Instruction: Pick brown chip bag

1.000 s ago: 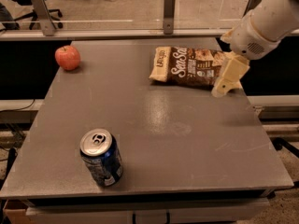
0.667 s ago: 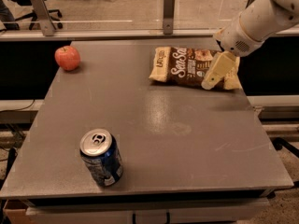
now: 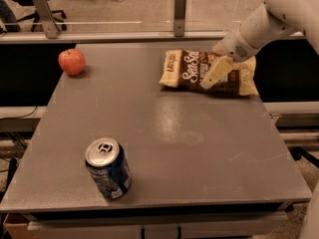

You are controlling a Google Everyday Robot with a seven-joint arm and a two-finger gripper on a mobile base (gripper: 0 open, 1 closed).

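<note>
The brown chip bag [image 3: 185, 69] lies flat at the far right of the grey table [image 3: 169, 148]. It is dark brown with pale yellow ends and white script lettering. My gripper [image 3: 215, 73] comes in from the upper right on a white arm and hangs over the middle-right part of the bag, covering some of it. I cannot tell whether it touches the bag.
A red apple [image 3: 72, 61] sits at the far left of the table. A blue soda can [image 3: 107, 168] stands upright near the front left. A glass barrier with metal posts [image 3: 180, 12] runs behind the table. The table's right edge is close to the bag.
My gripper has moved left, from beside the bag's right end to over the bag. The bag, the apple and the can have not moved.
</note>
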